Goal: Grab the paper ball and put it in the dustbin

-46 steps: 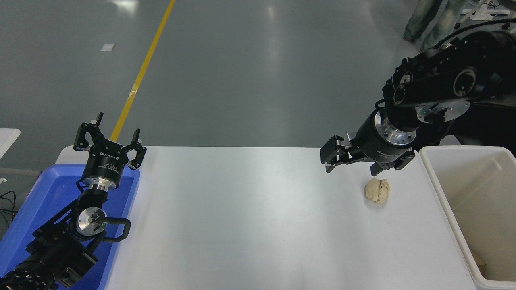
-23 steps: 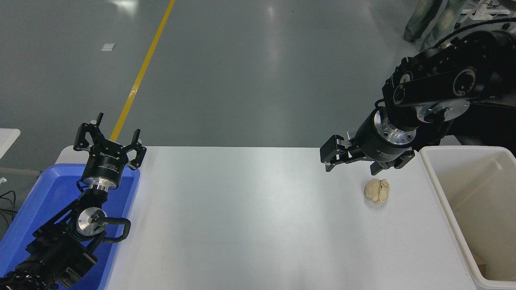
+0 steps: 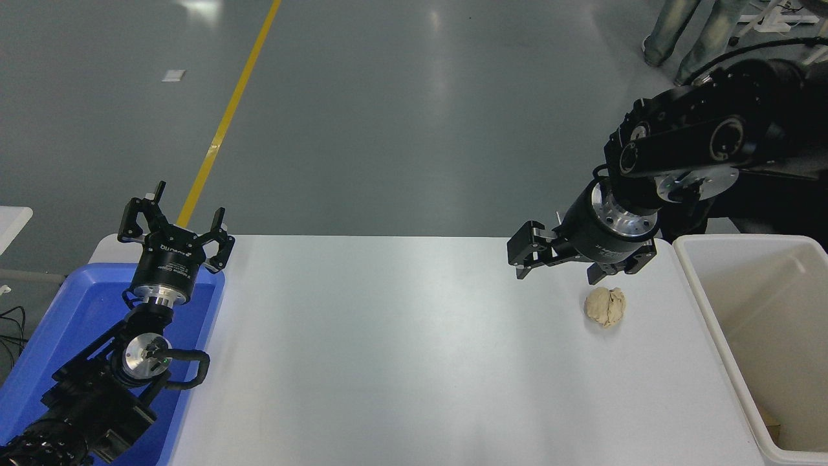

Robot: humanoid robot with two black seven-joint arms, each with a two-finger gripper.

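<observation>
Right pincer (image 3: 557, 273) hangs over the far right part of the white bench (image 3: 414, 349), fingers spread wide and pointing down, nothing between them. Small crumpled beige-tan paper ball (image 3: 605, 306) sits on the bench just below and slightly right of that pincer, on the camera side of it, clear of both fingertips, not touching. The nearer finger's tip ends just short of the ball's top edge. Large white-cream rectangular plastic dustbin (image 3: 702, 304) stands to the pincer's right at the bench's right end; the ball lies near its left wall but apart from it. A bit of tan stuff shows low in the bin's near corner, too small to tell what it is. Left pincer (image 3: 174, 228) is parked well to the left, fingers spread, holding nothing, over the far end of a blue plastic tray (image 3: 77, 304). A person's legs (image 3: 686, 32) show on the grey floor beyond the right arm.
</observation>
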